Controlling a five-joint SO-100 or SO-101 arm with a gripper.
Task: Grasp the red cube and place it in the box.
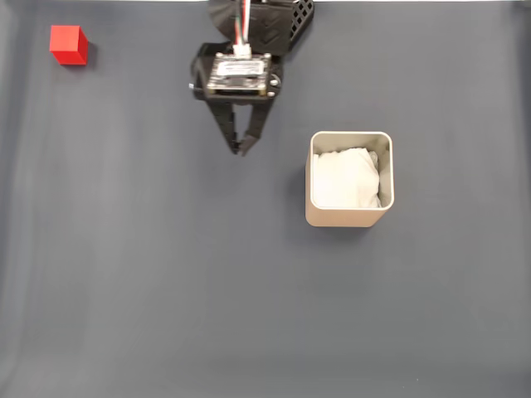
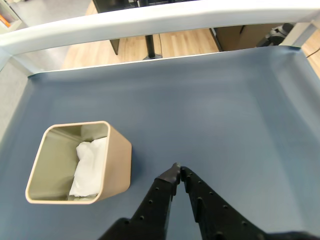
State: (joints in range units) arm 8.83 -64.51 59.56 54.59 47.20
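The red cube sits on the dark mat at the far upper left of the fixed view, well apart from the arm. The beige box with white padding inside stands right of centre; the wrist view has the box at lower left. My gripper hangs at top centre, its black fingers pointing down the picture, tips together with nothing between them. It lies left of the box and far right of the cube. In the wrist view the gripper enters from the bottom edge, shut and empty.
A dark grey mat covers the whole table. In the wrist view a white rail borders the mat's far edge, with wooden floor and furniture legs beyond.
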